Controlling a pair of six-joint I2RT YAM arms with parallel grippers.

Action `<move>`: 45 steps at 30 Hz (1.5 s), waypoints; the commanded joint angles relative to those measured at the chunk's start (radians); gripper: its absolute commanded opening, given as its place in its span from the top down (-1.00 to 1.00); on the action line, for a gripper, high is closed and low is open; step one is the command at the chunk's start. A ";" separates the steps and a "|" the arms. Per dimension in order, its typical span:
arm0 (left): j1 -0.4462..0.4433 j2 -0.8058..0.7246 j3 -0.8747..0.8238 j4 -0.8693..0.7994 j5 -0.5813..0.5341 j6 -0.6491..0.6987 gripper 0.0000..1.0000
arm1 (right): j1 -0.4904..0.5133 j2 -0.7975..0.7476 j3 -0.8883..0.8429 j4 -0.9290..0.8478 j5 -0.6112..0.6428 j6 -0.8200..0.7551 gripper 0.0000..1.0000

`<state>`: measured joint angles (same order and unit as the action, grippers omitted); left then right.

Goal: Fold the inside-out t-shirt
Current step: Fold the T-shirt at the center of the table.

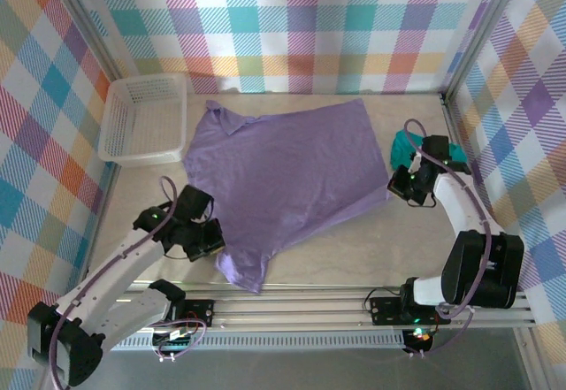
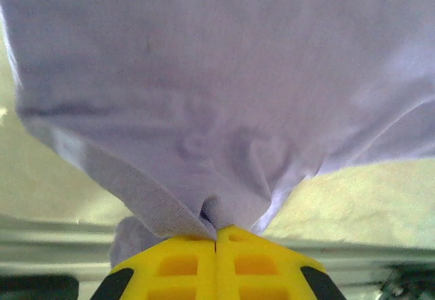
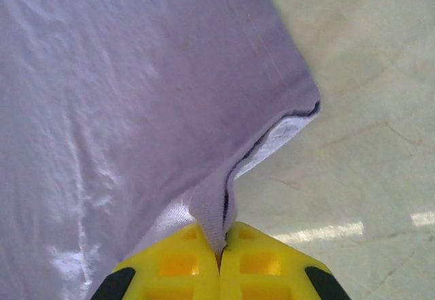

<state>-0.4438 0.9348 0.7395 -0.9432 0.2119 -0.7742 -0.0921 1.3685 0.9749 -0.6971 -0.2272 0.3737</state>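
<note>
- The inside-out t-shirt [image 1: 283, 173] lies spread flat across the middle of the table [image 1: 354, 248].
- Your left gripper [image 2: 216, 237] is pinching a bunched fold at its near-left edge, and your right gripper [image 3: 221, 249] is pinching the hem beside the right corner.
- Raise both ends evenly and hold the cloth taut, so that neither pinch slips.

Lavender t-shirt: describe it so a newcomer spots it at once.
On the pale table, the lavender t-shirt lies spread across the middle, between the white basket at far left and a crumpled teal garment at right. Unlike the teal one, it is far bigger and pinched by the left end effector and right end effector.
</note>
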 commanded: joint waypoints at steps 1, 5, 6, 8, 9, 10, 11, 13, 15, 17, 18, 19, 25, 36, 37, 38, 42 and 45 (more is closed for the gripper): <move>0.107 0.029 0.077 -0.031 0.014 0.132 1.00 | 0.001 0.047 0.058 -0.007 -0.041 -0.024 0.93; 0.227 0.089 0.157 -0.033 0.033 0.231 1.00 | 0.009 0.113 0.106 0.005 -0.043 -0.024 0.92; 0.247 0.105 0.175 -0.034 0.036 0.251 1.00 | 0.013 0.129 0.118 0.005 -0.043 -0.025 0.91; 0.283 0.145 0.209 -0.033 0.041 0.284 1.00 | 0.019 0.159 0.144 0.011 -0.037 -0.025 0.91; 0.296 0.161 0.221 -0.025 0.057 0.296 1.00 | 0.020 0.171 0.153 0.014 -0.035 -0.025 0.91; 0.313 0.178 0.236 -0.021 0.064 0.309 1.00 | 0.022 0.185 0.165 0.016 -0.030 -0.024 0.91; 0.328 0.197 0.253 -0.015 0.063 0.318 1.00 | 0.026 0.199 0.176 0.017 -0.024 -0.025 0.91; 0.352 0.227 0.276 0.000 0.068 0.326 1.00 | 0.030 0.225 0.194 0.021 -0.012 -0.026 0.90; 0.369 0.257 0.293 0.023 0.081 0.331 1.00 | 0.032 0.252 0.211 0.022 0.002 -0.029 0.89; 0.387 0.285 0.310 0.043 0.076 0.330 1.00 | 0.032 0.283 0.225 0.025 0.013 -0.030 0.89; 0.395 0.296 0.316 0.055 0.075 0.327 1.00 | 0.032 0.293 0.230 0.029 0.017 -0.029 0.89; 0.402 0.310 0.323 0.067 0.073 0.324 1.00 | 0.032 0.304 0.233 0.036 0.020 -0.029 0.89; 0.408 0.372 0.343 0.109 0.072 0.316 1.00 | 0.038 0.372 0.263 0.053 0.027 -0.027 0.88; 0.445 0.435 0.433 0.110 0.074 0.329 1.00 | 0.038 0.421 0.315 0.053 0.048 -0.033 0.90; 0.447 0.442 0.437 0.110 0.072 0.330 1.00 | 0.038 0.426 0.321 0.055 0.048 -0.032 0.90; 0.448 0.447 0.439 0.116 0.071 0.330 1.00 | 0.038 0.431 0.326 0.056 0.045 -0.032 0.90; 0.455 0.481 0.455 0.124 0.073 0.332 1.00 | 0.038 0.454 0.344 0.057 0.044 -0.029 0.90; 0.464 0.506 0.471 0.128 0.067 0.339 1.00 | 0.039 0.468 0.356 0.058 0.044 -0.029 0.90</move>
<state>-0.0051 1.4231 1.1717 -0.8310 0.2726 -0.4545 -0.0582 1.8214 1.2987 -0.6434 -0.1913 0.3569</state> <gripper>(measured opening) 0.048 0.055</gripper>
